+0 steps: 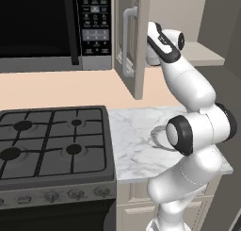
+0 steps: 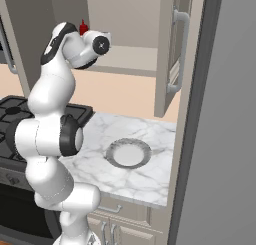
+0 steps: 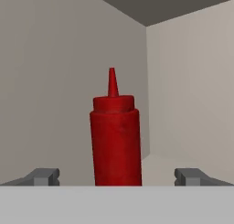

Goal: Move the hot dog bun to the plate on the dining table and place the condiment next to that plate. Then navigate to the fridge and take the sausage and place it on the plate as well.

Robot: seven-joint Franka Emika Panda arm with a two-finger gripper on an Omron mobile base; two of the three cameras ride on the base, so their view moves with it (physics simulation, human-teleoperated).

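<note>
On the left of the left base view a black stove (image 1: 52, 143) is seen beneath a microwave (image 1: 54, 27), and beside the stove a marble counter (image 1: 136, 131) is set under an open wall cabinet whose door (image 1: 132, 41) is swung outward. The white arm (image 1: 188, 107) is raised from the counter's level into that cabinet. In the right base view a small silvery dish (image 2: 128, 153) is seen lying on the counter, well below the cabinet shelf (image 2: 131, 59), and the red tip of the condiment (image 2: 83, 26) is glimpsed just behind the wrist.

In the hand view the condiment (image 3: 115, 141) is seen standing upright on the shelf, near the back corner of the cabinet, centred between the two fingertips (image 3: 44, 176) of the hand (image 3: 118, 177). The hand is spread wide and nothing is held; the bottle is not yet touched.

The bottle is judged to be light, fairly stiff plastic with a smooth, possibly slippery wall, tall and narrow and so easily tipped if nudged off-centre. It is best taken across the straight body, around or a little below mid-height, and not at the stepped cap or thin nozzle, with the fingers closed evenly on both sides.
</note>
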